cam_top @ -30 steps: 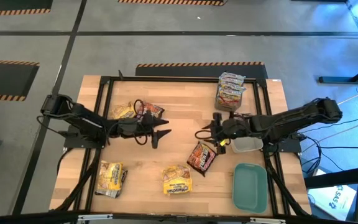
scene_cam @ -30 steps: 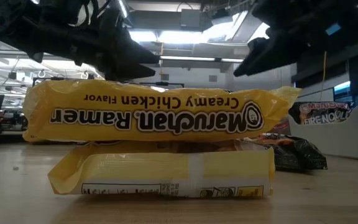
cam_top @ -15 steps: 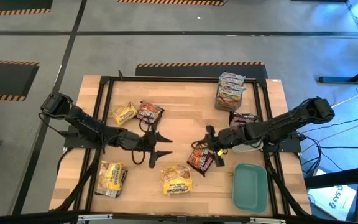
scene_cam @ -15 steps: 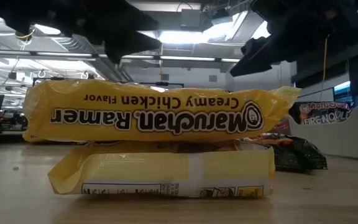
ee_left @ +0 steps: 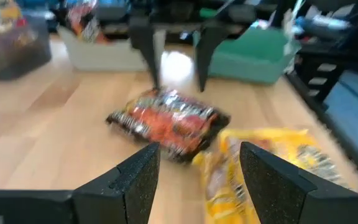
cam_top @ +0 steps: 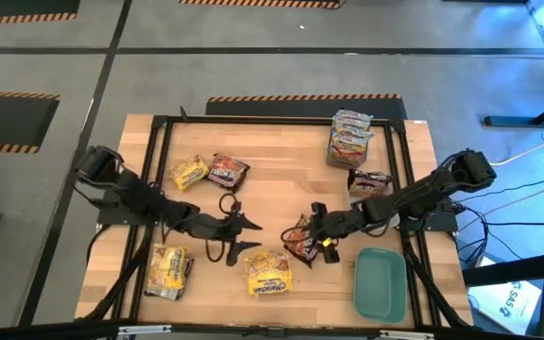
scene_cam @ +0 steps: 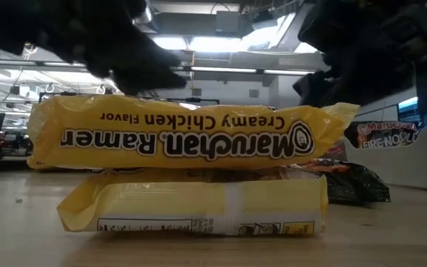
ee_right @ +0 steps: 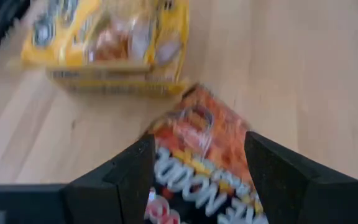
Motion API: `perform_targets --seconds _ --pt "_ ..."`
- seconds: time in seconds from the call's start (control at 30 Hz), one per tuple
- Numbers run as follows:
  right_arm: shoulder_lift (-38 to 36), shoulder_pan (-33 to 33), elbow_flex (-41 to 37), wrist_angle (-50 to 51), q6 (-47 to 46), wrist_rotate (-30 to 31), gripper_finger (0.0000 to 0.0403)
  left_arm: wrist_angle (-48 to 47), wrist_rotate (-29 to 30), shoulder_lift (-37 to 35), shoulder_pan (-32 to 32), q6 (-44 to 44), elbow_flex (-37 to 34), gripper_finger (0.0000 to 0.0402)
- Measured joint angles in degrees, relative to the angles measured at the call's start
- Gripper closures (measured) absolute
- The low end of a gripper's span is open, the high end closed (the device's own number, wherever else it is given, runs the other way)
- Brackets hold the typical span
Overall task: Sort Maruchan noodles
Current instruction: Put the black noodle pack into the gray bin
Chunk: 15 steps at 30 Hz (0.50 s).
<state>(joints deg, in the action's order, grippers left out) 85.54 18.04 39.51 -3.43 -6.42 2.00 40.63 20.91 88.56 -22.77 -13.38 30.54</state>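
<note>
Basically: both grippers spread open around the middle packets

Biggest thing first, the wooden table point(cam_top: 281, 194) had noodle packets scattered all over it. A stack of silvery-pink packets point(cam_top: 349, 138) sat at the far right corner, and the teal bin stood at the near right. The right gripper point(cam_top: 320, 229) was down over the dark brown-red packet point(cam_top: 302, 242) near the middle, fingers apart with the packet showing right between them in the wrist view, not clenched on it as far as I could see. The left gripper point(cam_top: 246, 234) hovered just left of that, fingers spread and holding nothing, with the yellow two-packet pile point(cam_top: 268, 273) just in front of it toward the near edge. Another yellow packet point(cam_top: 169, 270) lay near left. A small yellow packet point(cam_top: 188, 172) and a dark red packet point(cam_top: 226, 171) sat side by side behind the left arm.
</note>
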Motion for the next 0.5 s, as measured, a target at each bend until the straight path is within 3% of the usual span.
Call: perform_targets --seconds 0.23,0.37,0.5 --pt "-0.79 -0.05 1.54 7.15 -1.19 3.18 0.0172 0.74 -1.45 1.46 4.52 0.33 0.01 0.0185" --pt "-1.14 -0.03 5.45 19.04 -6.57 2.69 0.0172 2.34 -8.39 1.63 8.82 1.40 0.47 0.0185" --pt "-1.14 1.37 7.06 28.05 -13.57 0.26 0.0172 0.72 -10.68 6.31 12.58 2.59 4.88 0.0185"
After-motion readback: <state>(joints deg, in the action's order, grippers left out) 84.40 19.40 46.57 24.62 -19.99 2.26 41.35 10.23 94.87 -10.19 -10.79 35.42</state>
